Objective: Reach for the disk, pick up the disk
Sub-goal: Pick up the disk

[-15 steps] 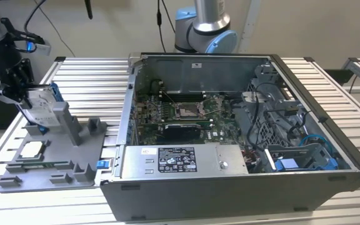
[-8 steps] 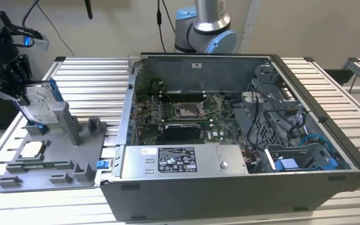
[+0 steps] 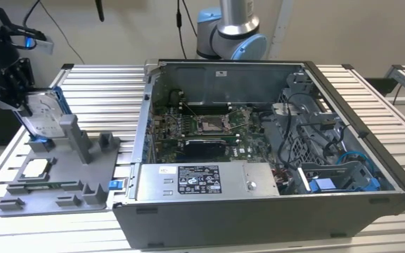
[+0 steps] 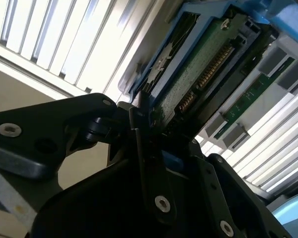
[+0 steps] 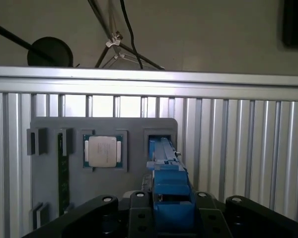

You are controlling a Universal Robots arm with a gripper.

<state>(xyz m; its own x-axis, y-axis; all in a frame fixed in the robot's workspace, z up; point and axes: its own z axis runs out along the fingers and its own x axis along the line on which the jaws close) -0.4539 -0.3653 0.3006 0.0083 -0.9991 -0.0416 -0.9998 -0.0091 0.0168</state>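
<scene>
Disk (image 3: 42,113) upright in grey tray (image 3: 83,174) slot, gripper (image 3: 27,97) around it

Open case (image 3: 244,224) sits mid-surface (image 3: 104,95); a grey tray (image 3: 98,169) lies beside it, toward the surface's edge at the exterior view's left, chip (image 3: 36,167) seated in it.

My exterior view sits high and off the arm. It looks down at a slant across the slatted aluminium table (image 3: 97,84), far enough back to take in the whole open black computer case (image 3: 259,221) and the flat grey plastic fixture tray (image 3: 93,174) at the exterior view's left. My first wrist view looks past the black gripper (image 5: 171,213) down onto that tray. My second wrist view is pressed close against the silver-grey metal disk with blue plastic rails (image 4: 188,74). All three take in the disk and table slats.
</scene>
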